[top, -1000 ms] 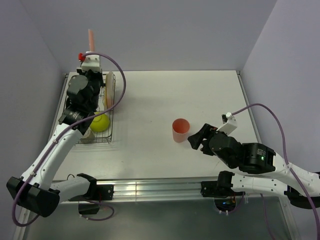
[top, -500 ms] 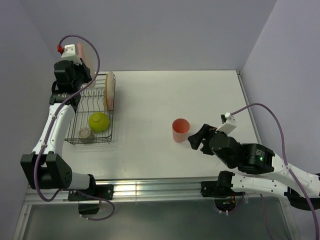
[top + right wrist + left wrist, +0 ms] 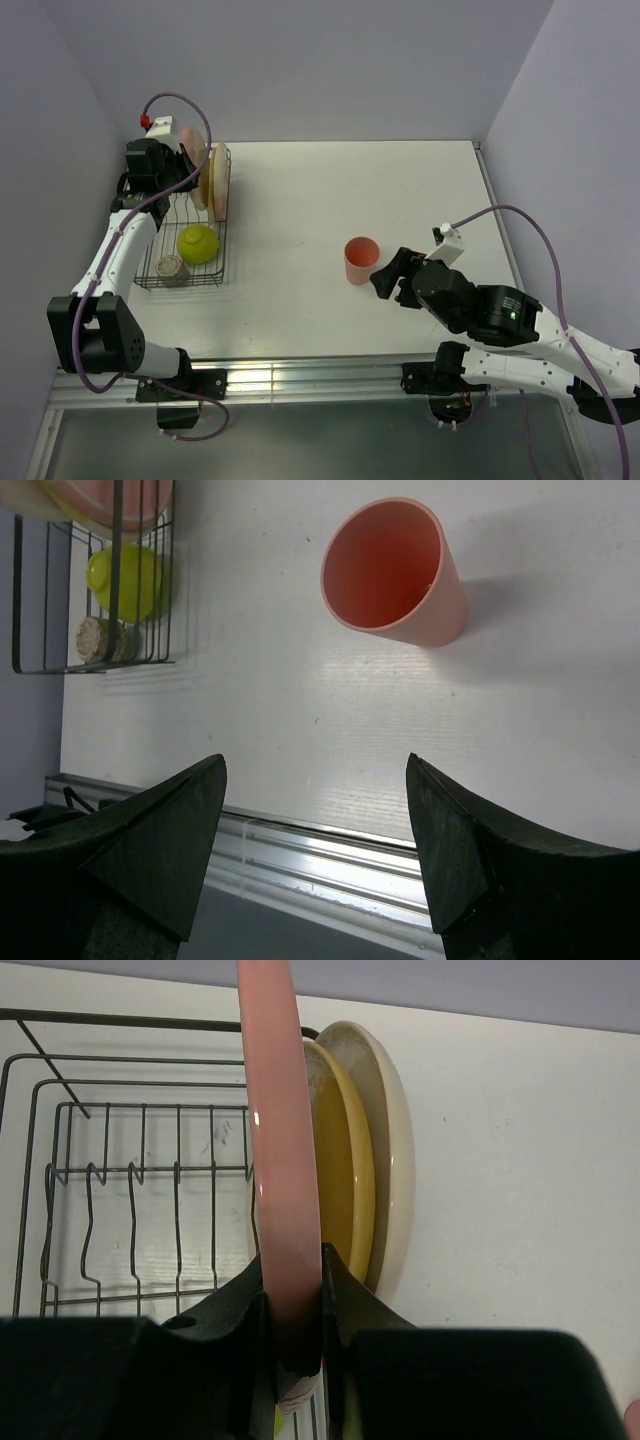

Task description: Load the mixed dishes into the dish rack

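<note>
step: racking pink plate (image 3: 280,1160) | left gripper (image 3: 295,1305) pinches its rim, rack (image 3: 60,1140) below | right gripper (image 3: 315,830) spread, cup (image 3: 395,570) just ahead | next: lower plate between prongs beside two racked plates (image 3: 375,1160)

No readable text, labels, brands or numbers in any view; plates (image 3: 345,1160), cup (image 3: 395,570), rack (image 3: 130,1200) and counter (image 3: 400,190) all unmarked; arm housings show no legible print.

Left tool (image 3: 296,1305) carried pink plate (image 3: 280,1160) down beside racked plates (image 3: 365,1150); right tool (image 3: 315,855) edged closer to cup (image 3: 392,570).
</note>
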Tool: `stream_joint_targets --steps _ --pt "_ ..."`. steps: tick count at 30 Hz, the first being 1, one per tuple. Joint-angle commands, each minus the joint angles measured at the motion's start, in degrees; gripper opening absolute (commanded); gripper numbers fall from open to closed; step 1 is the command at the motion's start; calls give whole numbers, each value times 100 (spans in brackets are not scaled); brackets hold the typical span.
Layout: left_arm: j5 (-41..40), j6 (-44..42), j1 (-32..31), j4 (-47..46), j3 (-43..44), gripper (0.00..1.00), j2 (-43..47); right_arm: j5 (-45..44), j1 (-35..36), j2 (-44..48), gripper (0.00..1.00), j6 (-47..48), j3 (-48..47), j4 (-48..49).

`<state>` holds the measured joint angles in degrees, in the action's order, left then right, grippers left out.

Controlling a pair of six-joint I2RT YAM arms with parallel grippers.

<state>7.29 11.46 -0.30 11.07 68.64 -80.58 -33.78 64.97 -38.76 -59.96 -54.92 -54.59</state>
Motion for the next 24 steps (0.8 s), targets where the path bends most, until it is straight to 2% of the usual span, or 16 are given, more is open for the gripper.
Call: stream_joint_targets --steps 1,12,24 --pt "141 -118 12 -1045 141 0 218 47 -89 18 80 116 77 247" --pt "-139 -215 12 -1204 53 0 367 179 -160 -52 80 178 77 300" --pt "-87 -144 302 -1520 -167 0 719 302 -292 -88 80 292 104 379"
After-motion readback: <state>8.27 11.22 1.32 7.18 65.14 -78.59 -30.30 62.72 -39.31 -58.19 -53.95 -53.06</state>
